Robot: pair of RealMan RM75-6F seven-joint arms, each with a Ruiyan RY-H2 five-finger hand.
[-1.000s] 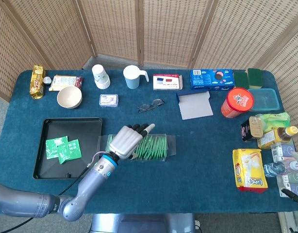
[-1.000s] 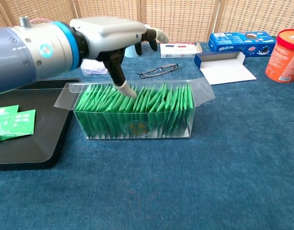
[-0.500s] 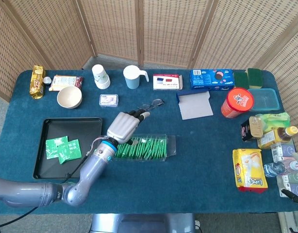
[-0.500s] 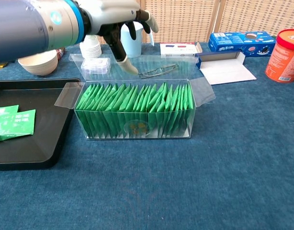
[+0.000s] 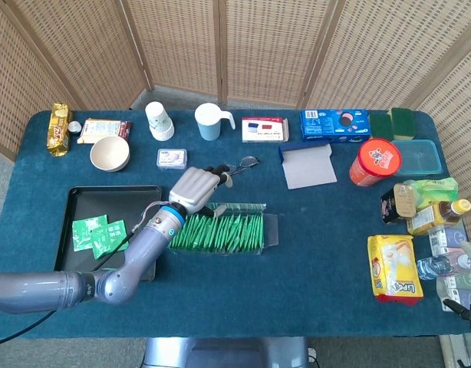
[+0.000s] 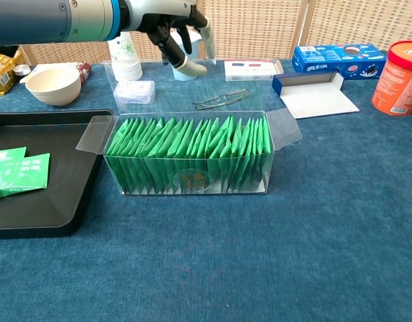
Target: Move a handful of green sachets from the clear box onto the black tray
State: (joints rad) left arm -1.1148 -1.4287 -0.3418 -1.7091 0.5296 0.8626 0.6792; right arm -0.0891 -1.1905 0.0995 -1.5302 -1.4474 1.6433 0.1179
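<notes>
Wicker screens stand behind a table [image 5: 312,253] covered in dark blue cloth. Near its middle sits the clear box [image 5: 220,231] [image 6: 190,155], flaps open, packed with upright green sachets [image 5: 219,232] [image 6: 189,137]. Left of it lies the black tray [image 5: 74,264] [image 6: 55,208], with a few loose sachets [image 5: 99,234] [image 6: 18,173] lying flat on it. The left hand [image 5: 194,188] [image 6: 167,15] hangs over the table just beyond the box, clear of the sachets, fingers curled loosely with nothing in them. The right hand shows at the far right edge of the head view. Beyond the box lie spectacles [image 5: 239,165] [image 6: 223,98], a bowl [image 5: 110,153] [image 6: 53,84], a mug [image 5: 210,121] and a blue biscuit box [image 5: 335,124] [image 6: 337,57]. A red tub [image 5: 374,162] [image 6: 397,67] stands further right.
</notes>
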